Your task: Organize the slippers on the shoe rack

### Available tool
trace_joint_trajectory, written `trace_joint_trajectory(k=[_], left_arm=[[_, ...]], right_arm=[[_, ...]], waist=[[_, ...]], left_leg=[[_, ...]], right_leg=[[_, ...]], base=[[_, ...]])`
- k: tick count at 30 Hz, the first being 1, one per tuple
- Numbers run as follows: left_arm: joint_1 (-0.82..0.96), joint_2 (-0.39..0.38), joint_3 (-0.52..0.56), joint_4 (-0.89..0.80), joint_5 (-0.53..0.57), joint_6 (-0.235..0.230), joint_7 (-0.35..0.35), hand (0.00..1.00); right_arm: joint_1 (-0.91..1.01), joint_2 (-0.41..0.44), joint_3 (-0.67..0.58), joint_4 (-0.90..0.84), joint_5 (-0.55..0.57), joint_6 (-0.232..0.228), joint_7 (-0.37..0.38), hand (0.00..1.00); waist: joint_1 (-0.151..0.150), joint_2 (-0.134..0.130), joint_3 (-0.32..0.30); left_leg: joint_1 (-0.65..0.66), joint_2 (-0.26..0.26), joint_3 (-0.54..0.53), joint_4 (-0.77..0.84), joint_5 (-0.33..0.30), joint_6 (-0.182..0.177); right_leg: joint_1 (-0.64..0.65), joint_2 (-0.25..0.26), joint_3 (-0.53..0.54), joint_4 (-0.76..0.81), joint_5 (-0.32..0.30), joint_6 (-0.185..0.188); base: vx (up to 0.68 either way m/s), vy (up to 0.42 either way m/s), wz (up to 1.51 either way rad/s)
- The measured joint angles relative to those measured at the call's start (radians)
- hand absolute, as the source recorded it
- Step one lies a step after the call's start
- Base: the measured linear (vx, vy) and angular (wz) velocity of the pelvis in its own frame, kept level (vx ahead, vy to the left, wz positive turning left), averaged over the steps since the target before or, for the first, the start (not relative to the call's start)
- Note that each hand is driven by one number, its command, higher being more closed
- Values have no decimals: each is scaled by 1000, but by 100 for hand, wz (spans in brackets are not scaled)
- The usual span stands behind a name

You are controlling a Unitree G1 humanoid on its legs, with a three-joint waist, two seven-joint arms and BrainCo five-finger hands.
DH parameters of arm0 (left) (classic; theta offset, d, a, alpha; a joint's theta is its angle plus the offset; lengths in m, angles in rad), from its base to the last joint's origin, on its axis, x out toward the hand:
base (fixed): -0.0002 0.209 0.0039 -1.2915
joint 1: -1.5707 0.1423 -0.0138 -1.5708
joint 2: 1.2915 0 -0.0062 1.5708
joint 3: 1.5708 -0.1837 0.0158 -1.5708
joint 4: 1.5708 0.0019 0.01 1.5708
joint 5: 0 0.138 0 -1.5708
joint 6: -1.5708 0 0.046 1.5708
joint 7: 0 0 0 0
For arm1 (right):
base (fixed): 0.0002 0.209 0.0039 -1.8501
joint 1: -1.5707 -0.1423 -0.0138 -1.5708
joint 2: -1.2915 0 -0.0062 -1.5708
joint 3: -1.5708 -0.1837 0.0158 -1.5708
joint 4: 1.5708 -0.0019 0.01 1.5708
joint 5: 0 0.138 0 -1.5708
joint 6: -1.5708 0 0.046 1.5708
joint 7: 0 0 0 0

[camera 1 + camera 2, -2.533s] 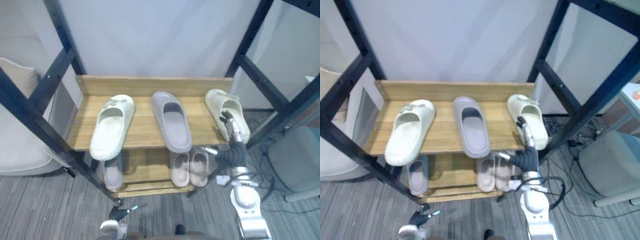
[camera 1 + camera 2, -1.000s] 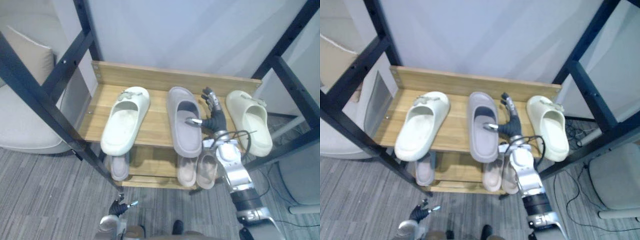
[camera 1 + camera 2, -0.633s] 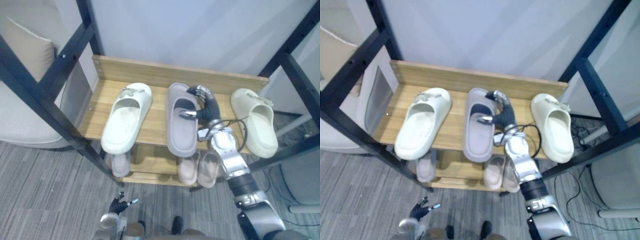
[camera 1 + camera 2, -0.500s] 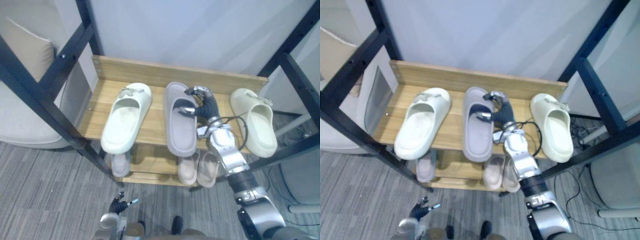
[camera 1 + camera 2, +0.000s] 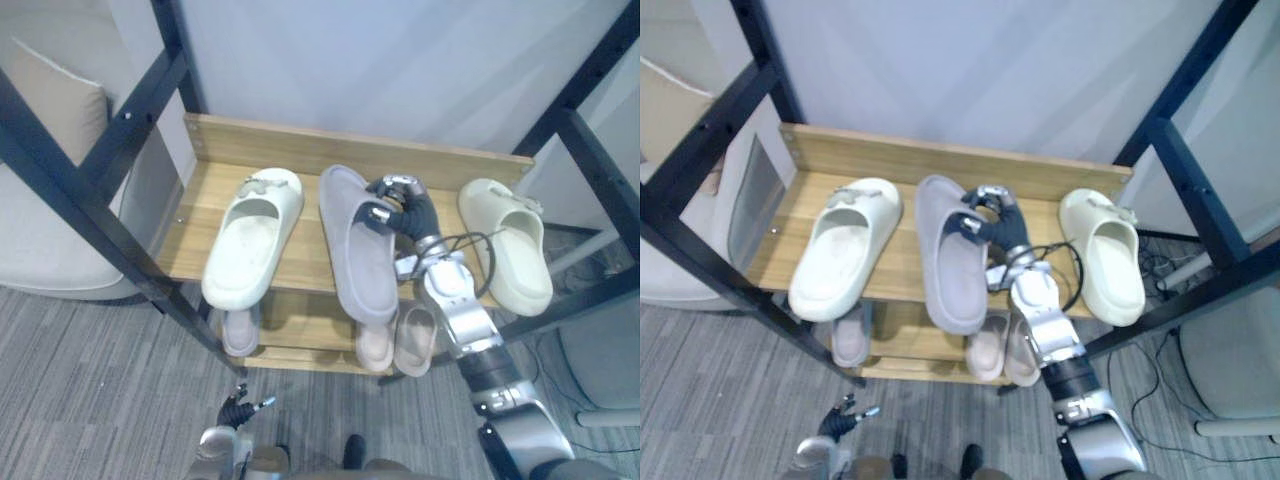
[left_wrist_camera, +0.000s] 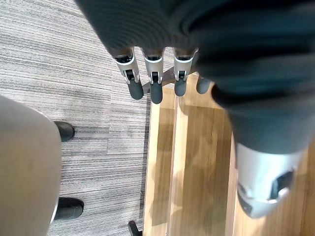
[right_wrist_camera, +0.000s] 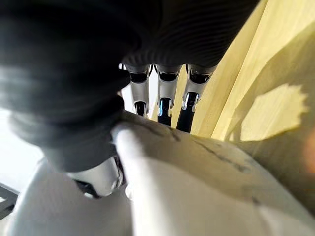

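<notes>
Shoe rack (image 5: pixel 300 165) contents, placed from the right robot hand (image 5: pixel 405 210):

- Top shelf (image 5: pixel 305 250) holds three slippers. The grey slipper (image 5: pixel 358 265) is in the right robot hand. Its fingers (image 7: pixel 164 93) are curled over the edge of the strap with the thumb on the other side, so the grip is closed on it. The slipper sits slanted: its toe end points back and to the left of the hand, and its heel end pokes out past the shelf's front edge. I can't tell whether the sole is off the wood.
- Left cream slipper (image 5: pixel 248 240) lies well to the left of the hand, beyond the grey one. Its toe faces the back board and its heel hangs over the front edge.
- Right cream slipper (image 5: pixel 510 250) lies just right of the hand and isn't touching it. It points the same way as the left one.
- Lower shelf (image 5: pixel 300 330), below the hand, holds a beige pair side by side, (image 5: pixel 375 345) and (image 5: pixel 415 340), almost directly under the grey slipper's heel. A small grey slipper (image 5: pixel 237 330) sits under the left cream one.

The left robot hand (image 6: pixel 153 81) hangs low, well away from the shelves. Its fingers are straight and hold nothing. In its wrist view it sits over the grey carpet floor (image 6: pixel 74 73) and the edge of some wooden boards (image 6: pixel 197 162).
</notes>
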Motion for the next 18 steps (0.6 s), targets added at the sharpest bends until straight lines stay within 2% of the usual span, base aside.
trace_joint_trajectory(k=[8, 12, 18], left_arm=[[6, -7, 0, 3, 0, 0, -3, 0], [10, -15, 0, 20, 0, 0, -4, 0], [22, -16, -2, 21, 0, 0, -4, 0]], right_arm=[[87, 7, -11, -186, 22, -34, -1, 100], [122, 20, -12, -290, 47, -74, 1, 100], [179, 64, -18, -359, 137, -109, 35, 100]], waist=[[-17, 18, 0], [-31, 43, -11], [-50, 54, -21]], left_leg=[[18, -1, 0, 5, 0, 0], [32, 0, 0, 8, 0, 0], [44, -1, 1, 13, 0, 0]], right_leg=[[17, -3, 2, 2, 0, 0], [23, -4, 2, 20, -4, 0], [31, -6, 4, 30, -4, 0]], base=[[-46, -18, -1], [-82, -24, -1], [-81, -20, -1]])
